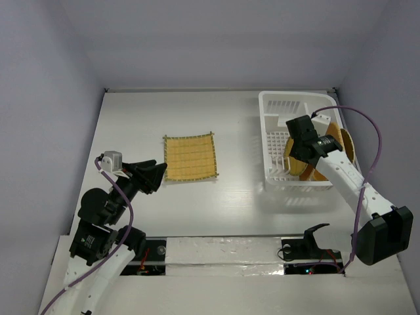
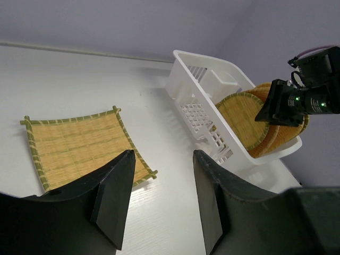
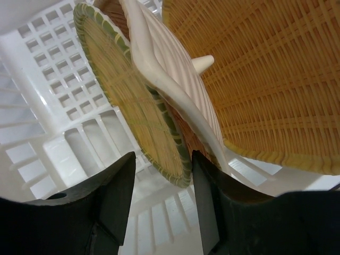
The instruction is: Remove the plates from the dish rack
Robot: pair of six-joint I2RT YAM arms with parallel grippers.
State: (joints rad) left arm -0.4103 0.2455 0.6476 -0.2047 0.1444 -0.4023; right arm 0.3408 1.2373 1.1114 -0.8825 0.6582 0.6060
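Robot test cell in a laboratory setting, not a domestic kitchen.

Bare white table (image 1: pixel 243 203) boxed in by plain pale walls (image 1: pixel 52 79) on three sides. The left arm (image 1: pixel 98 230) and right arm (image 1: pixel 348 177) are fixed at its near edge, with a purple cable (image 1: pixel 379 141) looping loose and a reflective strip (image 1: pixel 216 246) along the mount. Household items present: a white dish rack (image 1: pixel 275 105) and woven plates (image 1: pixel 190 157).

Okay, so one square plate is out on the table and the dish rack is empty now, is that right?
Not quite. The dish rack is not empty: the left wrist view shows several round plates standing on edge in it. The square plate is indeed out on the table.
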